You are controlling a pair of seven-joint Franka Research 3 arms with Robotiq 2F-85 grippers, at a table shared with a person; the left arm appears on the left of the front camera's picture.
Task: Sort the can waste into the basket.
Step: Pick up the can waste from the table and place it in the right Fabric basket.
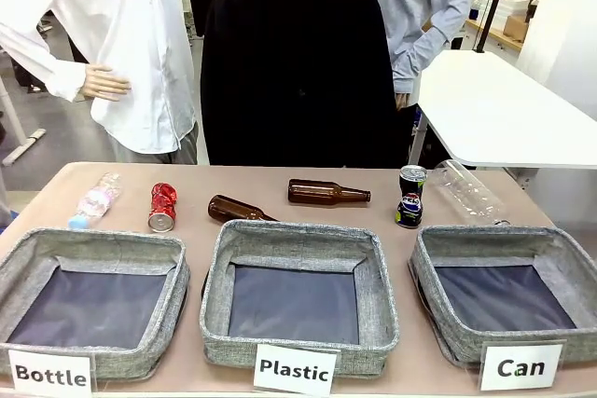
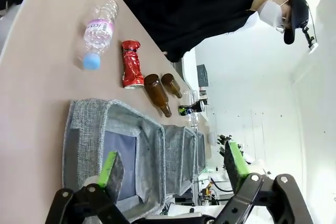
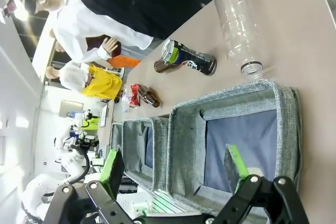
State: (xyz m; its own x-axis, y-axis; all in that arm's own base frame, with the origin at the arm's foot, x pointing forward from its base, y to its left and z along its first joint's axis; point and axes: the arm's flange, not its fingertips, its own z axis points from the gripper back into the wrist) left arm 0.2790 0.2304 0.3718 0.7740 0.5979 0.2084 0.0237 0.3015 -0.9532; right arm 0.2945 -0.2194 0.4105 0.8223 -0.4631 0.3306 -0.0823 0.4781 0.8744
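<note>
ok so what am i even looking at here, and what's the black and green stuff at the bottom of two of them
This is one table seen by three cameras. The front view looks across the table at a person. The other two come from cameras on a robot's two wrists: the black prongs with green pads are its left gripper and right gripper, both open, holding nothing. On the table stand the Bottle basket, the Plastic basket and the Can basket. Behind them are a red can, a dark Pepsi can, two brown glass bottles and two clear plastic bottles.
</note>
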